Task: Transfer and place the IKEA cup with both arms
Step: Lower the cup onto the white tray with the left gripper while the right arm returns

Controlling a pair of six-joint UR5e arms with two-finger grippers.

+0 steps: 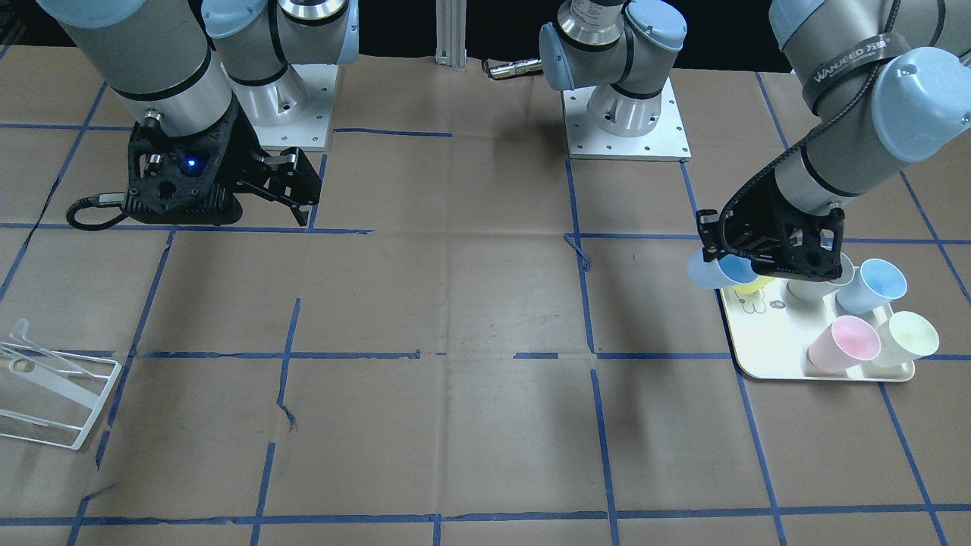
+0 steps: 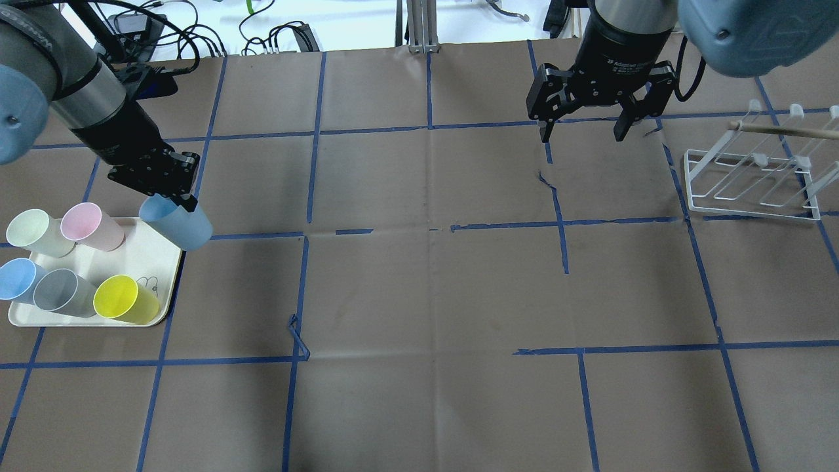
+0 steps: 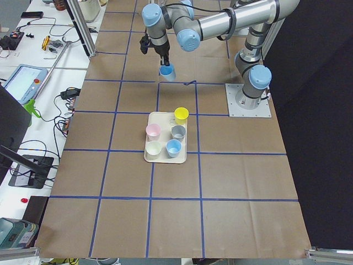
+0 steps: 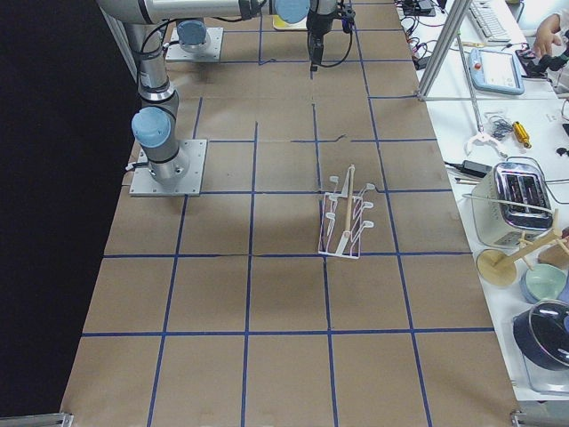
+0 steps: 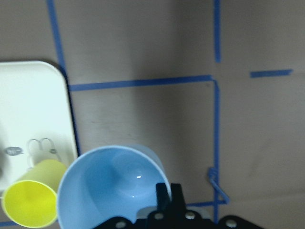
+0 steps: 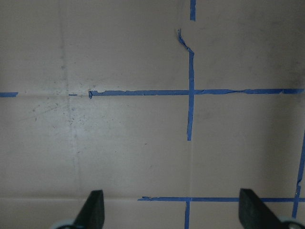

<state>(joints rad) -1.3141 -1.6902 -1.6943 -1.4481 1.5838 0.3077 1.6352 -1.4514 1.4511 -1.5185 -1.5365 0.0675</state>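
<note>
My left gripper (image 2: 172, 195) is shut on the rim of the IKEA cup (image 2: 178, 224), a pale-blue tumbler held tilted in the air just past the tray's corner. The left wrist view shows the cup's (image 5: 107, 188) brighter blue inside, with its wall pinched between the fingers (image 5: 163, 193). The front view shows the same cup (image 1: 713, 271) under the left gripper (image 1: 747, 258). My right gripper (image 2: 583, 134) is open and empty, hanging above bare table at the far right; its two fingertips (image 6: 94, 207) stand wide apart.
A cream tray (image 2: 134, 252) holds a light-blue twin cup (image 2: 16, 278), a grey cup (image 2: 62, 293), a yellow cup (image 2: 124, 299), a pink cup (image 2: 88, 225) and a pale-green cup (image 2: 36, 231). A white wire rack (image 2: 750, 174) stands at the right edge.
</note>
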